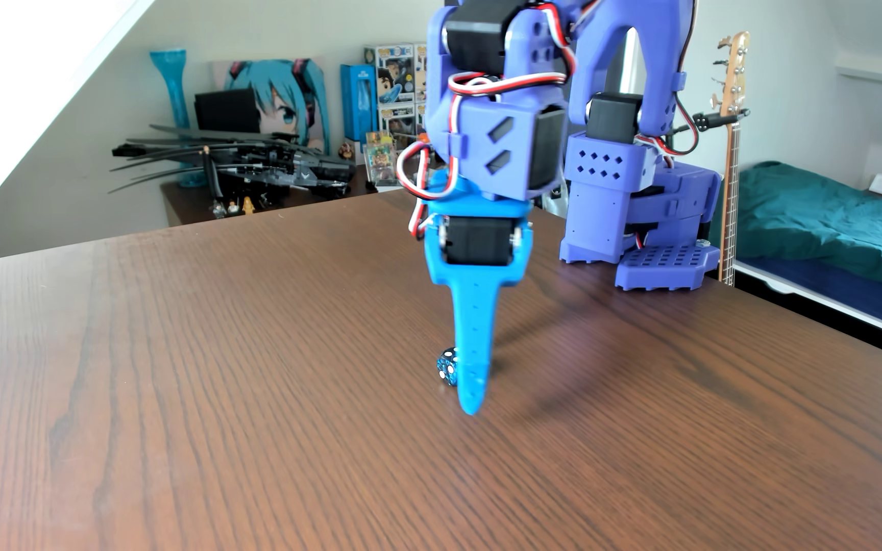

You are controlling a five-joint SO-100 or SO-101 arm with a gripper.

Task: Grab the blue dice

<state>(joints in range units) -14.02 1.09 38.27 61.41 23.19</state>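
Jaws [469, 408] edge-on; blue dice [447, 366] partly behind the front jaw.

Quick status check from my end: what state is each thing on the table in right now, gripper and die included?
Light blue two-finger gripper: pointing straight down, tip at the tabletop; seen edge-on, so open or shut cannot be told.
Small dark blue marbled die with white pips: resting on the table, behind the gripper finger, partly hidden by it; not lifted.
Brown wood-grain table: flat, bearing only the die and the purple arm base.
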